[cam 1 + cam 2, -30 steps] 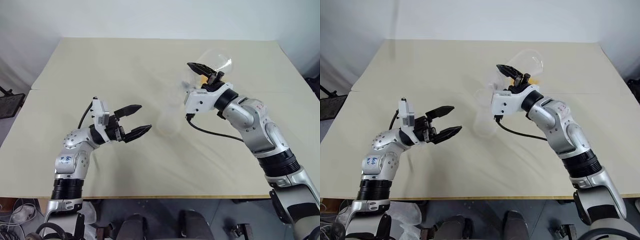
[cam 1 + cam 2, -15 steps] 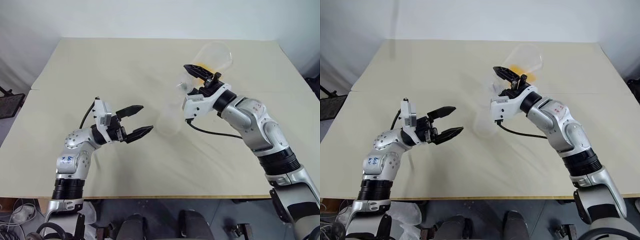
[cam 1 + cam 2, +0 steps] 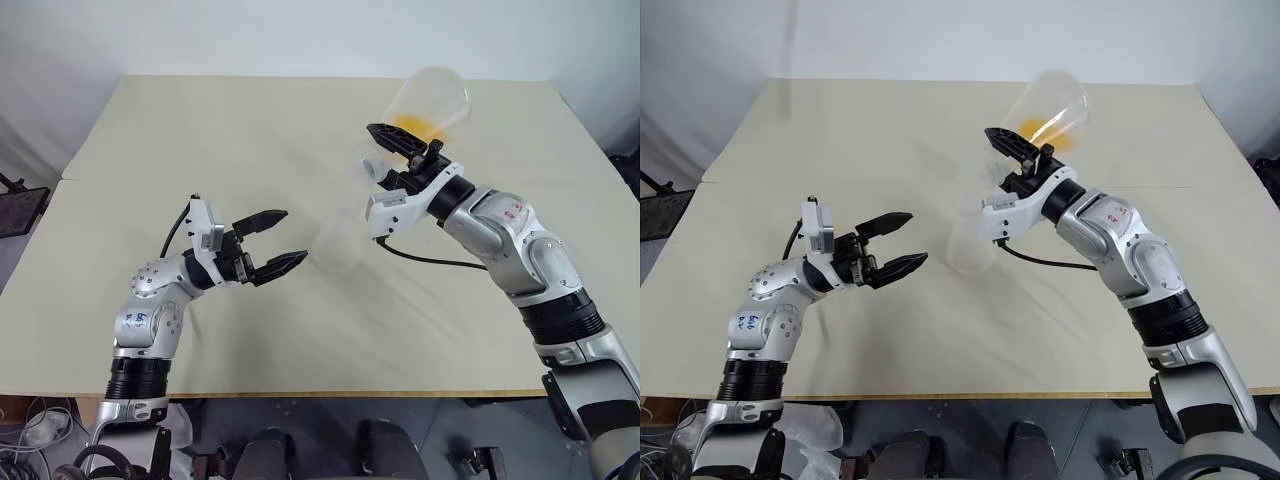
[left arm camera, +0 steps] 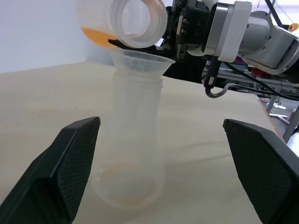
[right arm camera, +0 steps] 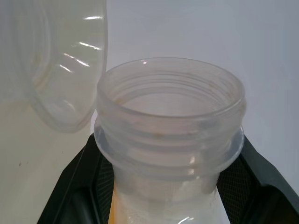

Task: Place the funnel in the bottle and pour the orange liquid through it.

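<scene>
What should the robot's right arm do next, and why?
Probably tip its container a little further: its mouth hangs over the funnel in the bottle, yet the orange liquid sits back inside and the bottle looks almost empty.

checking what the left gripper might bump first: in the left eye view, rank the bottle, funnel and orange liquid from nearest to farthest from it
From the left gripper:
1. bottle, standing on the table just past its fingertips
2. funnel, seated in the bottle's mouth, higher up
3. orange liquid, in the tilted container raised above the funnel
</scene>
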Tool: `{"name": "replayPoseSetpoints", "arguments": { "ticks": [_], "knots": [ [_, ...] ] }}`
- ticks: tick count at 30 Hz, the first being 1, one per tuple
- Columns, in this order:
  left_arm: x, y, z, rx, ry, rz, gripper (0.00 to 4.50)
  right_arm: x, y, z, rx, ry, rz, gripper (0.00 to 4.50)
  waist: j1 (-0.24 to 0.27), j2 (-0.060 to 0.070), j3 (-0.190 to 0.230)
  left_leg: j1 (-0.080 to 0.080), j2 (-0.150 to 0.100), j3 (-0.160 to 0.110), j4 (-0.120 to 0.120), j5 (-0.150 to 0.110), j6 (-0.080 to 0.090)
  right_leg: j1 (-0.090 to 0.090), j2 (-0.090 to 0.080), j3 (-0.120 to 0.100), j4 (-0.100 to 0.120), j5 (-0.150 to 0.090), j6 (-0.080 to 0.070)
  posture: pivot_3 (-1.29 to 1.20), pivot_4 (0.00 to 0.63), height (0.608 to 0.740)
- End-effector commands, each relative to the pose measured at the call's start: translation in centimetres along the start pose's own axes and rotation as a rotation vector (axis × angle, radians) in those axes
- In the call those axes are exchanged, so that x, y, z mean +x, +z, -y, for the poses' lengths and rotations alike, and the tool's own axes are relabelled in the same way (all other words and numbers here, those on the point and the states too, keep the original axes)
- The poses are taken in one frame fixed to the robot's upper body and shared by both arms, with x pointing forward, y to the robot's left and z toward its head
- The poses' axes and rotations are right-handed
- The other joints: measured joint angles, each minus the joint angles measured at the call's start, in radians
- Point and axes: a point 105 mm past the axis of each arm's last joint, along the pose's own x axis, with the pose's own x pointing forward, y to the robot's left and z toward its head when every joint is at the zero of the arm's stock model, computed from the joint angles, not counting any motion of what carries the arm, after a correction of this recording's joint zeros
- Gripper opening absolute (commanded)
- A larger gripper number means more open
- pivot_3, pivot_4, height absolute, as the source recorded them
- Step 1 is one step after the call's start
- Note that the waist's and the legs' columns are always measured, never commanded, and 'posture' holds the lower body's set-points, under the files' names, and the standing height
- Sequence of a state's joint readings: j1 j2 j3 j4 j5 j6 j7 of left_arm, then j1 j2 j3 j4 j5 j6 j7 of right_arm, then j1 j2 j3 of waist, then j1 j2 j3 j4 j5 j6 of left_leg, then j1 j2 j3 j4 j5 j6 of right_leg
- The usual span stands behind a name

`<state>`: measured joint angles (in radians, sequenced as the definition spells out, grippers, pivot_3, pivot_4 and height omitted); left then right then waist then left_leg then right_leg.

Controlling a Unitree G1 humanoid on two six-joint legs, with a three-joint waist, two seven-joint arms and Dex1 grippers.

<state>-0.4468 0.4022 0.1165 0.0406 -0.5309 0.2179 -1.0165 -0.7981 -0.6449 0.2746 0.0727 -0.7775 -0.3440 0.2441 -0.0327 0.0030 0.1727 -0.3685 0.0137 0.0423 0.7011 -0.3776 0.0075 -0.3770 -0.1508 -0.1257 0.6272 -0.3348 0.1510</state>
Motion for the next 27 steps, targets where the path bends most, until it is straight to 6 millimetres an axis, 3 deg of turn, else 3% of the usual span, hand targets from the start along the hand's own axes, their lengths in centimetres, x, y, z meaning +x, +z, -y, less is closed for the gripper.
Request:
{"name": "replayPoseSetpoints", "arguments": {
  "ticks": [1, 27],
  "knots": [
    [0.35, 1.11, 0.54, 0.043, -0.020, 0.036, 4.50, -0.06, -0.39, 2.45, -0.056, -0.083, -0.003, 2.47, 0.000, 0.000, 0.000, 0.000, 0.000, 0.000, 0.000, 0.000, 0.000, 0.000, 0.000, 0.000, 0.000, 0.000, 0.000, 0.00, 0.150, 0.740],
    [0.37, 1.13, 0.65, 0.043, -0.015, 0.041, 4.50, 0.15, -0.14, 2.70, -0.136, -0.116, 0.002, 2.47, 0.000, 0.000, 0.000, 0.000, 0.000, 0.000, 0.000, 0.000, 0.000, 0.000, 0.000, 0.000, 0.000, 0.000, 0.000, 0.00, 0.150, 0.740]
  ]
}}
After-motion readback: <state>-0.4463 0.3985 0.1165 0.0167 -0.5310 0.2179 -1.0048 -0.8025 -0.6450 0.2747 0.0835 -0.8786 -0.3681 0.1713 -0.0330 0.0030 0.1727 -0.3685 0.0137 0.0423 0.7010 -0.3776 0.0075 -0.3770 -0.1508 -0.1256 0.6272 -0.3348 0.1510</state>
